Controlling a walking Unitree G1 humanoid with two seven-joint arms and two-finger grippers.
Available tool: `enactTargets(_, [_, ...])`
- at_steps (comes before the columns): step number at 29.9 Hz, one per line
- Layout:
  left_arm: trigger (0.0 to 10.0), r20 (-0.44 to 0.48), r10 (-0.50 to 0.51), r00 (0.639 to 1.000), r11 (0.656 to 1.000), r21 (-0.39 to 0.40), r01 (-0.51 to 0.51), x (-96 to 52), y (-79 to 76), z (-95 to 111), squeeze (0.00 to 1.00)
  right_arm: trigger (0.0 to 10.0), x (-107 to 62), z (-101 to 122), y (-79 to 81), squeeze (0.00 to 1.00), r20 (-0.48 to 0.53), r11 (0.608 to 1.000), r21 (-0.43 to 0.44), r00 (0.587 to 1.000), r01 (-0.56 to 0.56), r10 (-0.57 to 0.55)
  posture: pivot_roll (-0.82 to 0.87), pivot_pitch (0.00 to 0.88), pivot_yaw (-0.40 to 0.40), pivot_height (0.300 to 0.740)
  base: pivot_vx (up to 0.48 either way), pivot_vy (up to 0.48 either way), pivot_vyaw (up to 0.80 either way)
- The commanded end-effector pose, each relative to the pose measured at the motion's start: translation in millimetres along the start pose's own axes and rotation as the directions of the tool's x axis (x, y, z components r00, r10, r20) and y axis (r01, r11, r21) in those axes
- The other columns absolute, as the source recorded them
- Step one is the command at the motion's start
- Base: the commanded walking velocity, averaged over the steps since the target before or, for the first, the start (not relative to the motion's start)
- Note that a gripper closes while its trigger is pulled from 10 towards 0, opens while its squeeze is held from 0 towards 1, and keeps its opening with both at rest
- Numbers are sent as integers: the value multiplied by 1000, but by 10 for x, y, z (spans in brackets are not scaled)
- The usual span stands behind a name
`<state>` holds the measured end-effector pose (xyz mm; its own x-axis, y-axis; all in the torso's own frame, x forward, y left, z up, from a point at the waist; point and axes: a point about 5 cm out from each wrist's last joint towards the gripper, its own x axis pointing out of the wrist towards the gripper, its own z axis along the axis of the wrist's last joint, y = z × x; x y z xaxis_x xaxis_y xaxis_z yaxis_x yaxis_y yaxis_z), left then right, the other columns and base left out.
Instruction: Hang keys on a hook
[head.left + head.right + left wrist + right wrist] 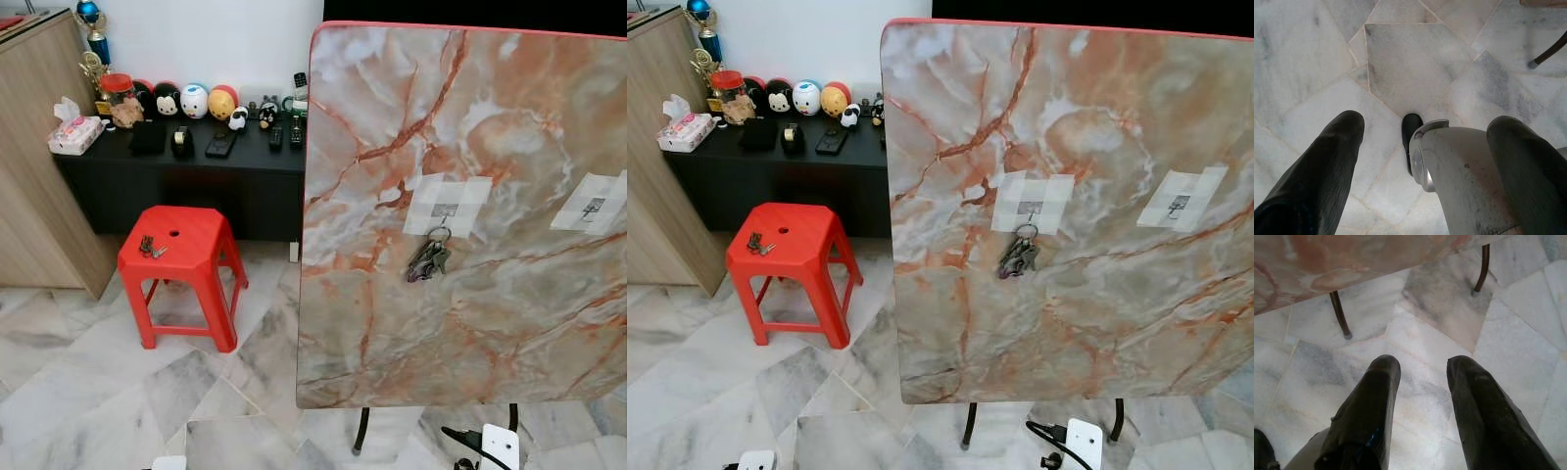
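Observation:
A marble-patterned tabletop [470, 127] stands upright on its edge in front of me. Two taped hooks are on it. The left hook [446, 210] carries a bunch of keys [429, 258] that hangs free. The right hook [592, 207] is bare. A second bunch of keys [149, 247] lies on a red plastic stool [196, 235] to the left. My left gripper [1427, 122] hangs open above the floor tiles beside my leg. My right gripper [1423, 361] is open too, low near the table's legs, with nothing between its fingers.
A black sideboard [196, 162] behind the stool holds round figurines, remotes and a tissue box [74, 133]. A wooden cabinet [34, 147] stands at the far left. Thin dark table legs [1339, 316] reach the marble floor under the tabletop.

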<state>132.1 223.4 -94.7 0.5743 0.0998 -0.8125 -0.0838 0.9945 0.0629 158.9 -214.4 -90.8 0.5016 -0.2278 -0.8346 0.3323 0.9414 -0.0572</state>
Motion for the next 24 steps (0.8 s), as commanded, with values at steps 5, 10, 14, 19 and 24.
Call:
enactTargets(5, [10000,-29,-8,1000,1000,-3,8,-3,-32,-45,0,10000,10,58,101,0,-3,996,-86,999,-39,39,-6,0,-82,740,0,365,0])
enactTargets(10, [10000,-29,-10,1000,1000,-1,10,-3,-32,-45,0,10000,12,76,147,0,0,994,-96,999,-49,49,-6,0,-81,740,0,367,0])
enactTargets(14, [10000,-27,-10,1000,1000,-2,10,2,-36,-33,0,10000,16,111,168,0,8,993,-105,998,-57,58,-3,0,-87,740,0,366,0])
enactTargets(19, [10000,-20,-7,1000,1000,-14,6,11,-46,-9,0,10000,22,156,185,0,11,987,-147,998,-63,65,-10,0,-88,740,0,365,0])
enactTargets(24, [10000,-21,-14,1000,1000,-5,14,18,-38,16,0,10000,29,270,273,0,38,977,-197,995,-80,89,-37,12,-70,740,0,367,0])
